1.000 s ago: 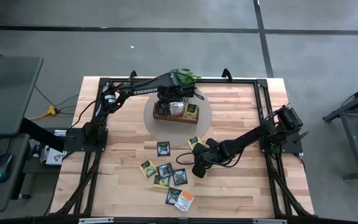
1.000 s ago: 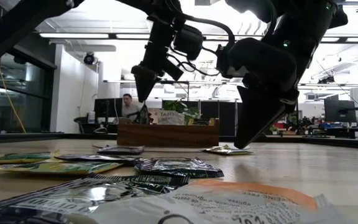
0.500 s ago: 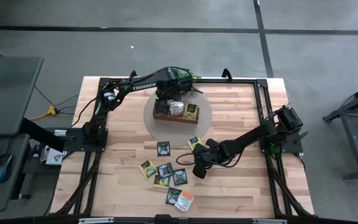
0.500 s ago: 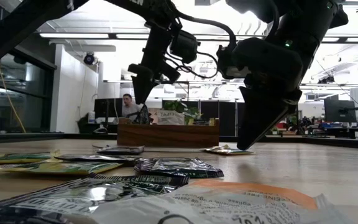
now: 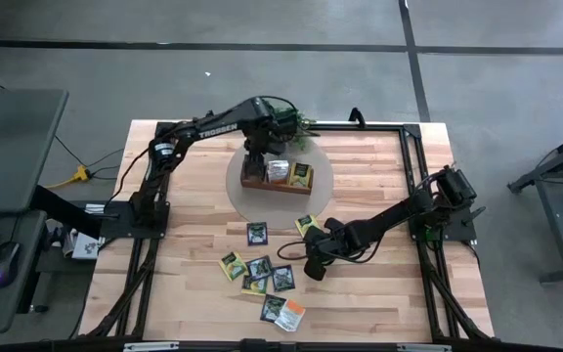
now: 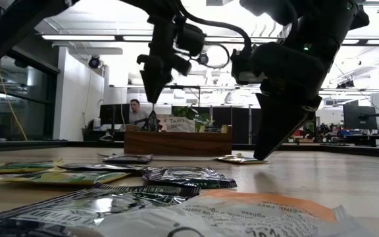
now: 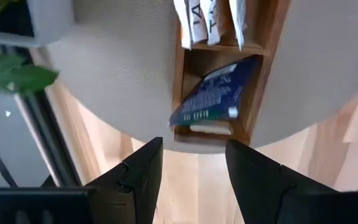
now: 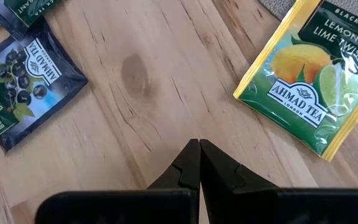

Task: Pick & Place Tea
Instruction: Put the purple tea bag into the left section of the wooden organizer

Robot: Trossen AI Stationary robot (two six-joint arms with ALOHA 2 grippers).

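The brown wooden tray (image 5: 277,176) stands on a round grey mat at the far middle of the table. White sachets (image 7: 207,22) stand in its middle compartment, and a dark blue sachet (image 7: 213,93) leans in its end compartment. My left gripper (image 7: 191,168) hangs open above that end (image 5: 255,149), pointing down and holding nothing. Several tea sachets (image 5: 259,269) lie loose on the wood near the front. My right gripper (image 8: 194,163) is shut, slanting down low over bare wood (image 5: 311,266) between a yellow-green lemon sachet (image 8: 306,81) and a dark blue one (image 8: 23,87).
A small green potted plant (image 5: 296,119) stands just behind the tray, close to my left arm. The grey mat (image 5: 321,186) shows beyond the tray on all sides. An orange sachet (image 5: 294,313) lies nearest the front edge. A black frame (image 5: 413,176) borders the table.
My left gripper has risen from the tray and hardly shifted sideways, its wrist turning as it went; it stays open. The dark blue sachet stays leaning in the tray's end compartment. My right gripper has kept still.
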